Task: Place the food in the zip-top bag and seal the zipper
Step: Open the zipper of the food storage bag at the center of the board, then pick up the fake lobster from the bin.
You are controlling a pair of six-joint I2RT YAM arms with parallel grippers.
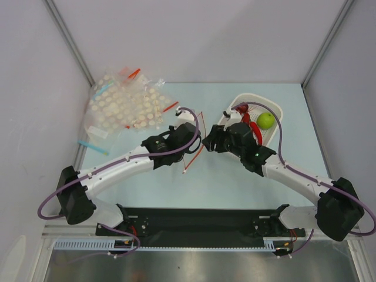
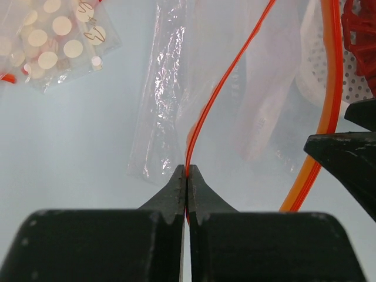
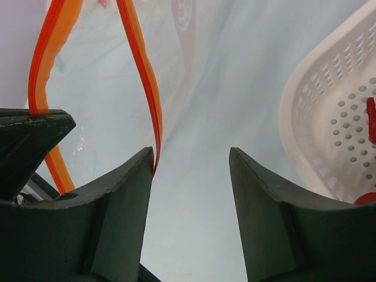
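The clear zip-top bag (image 2: 176, 88) is held up between the two arms at mid-table, its mouth open. My left gripper (image 2: 187, 174) is shut on one side of the red-orange zipper (image 2: 226, 76); in the top view it (image 1: 195, 138) sits at the bag's left. My right gripper (image 3: 191, 158) is open, and the other zipper strip (image 3: 144, 76) touches the inside of its left finger. In the top view it (image 1: 207, 141) faces the left gripper. The red lobster (image 1: 242, 109) lies in the white basket (image 1: 271, 107), partly hidden behind my right arm; it also shows in the left wrist view (image 2: 359, 29).
A small green fruit (image 1: 265, 120) sits in the basket beside the lobster. A pile of clear bags with cream dots (image 1: 126, 106) lies at the back left, with a blue-strip bag (image 1: 93, 145) near it. The basket wall (image 3: 329, 117) is close on my right gripper's right.
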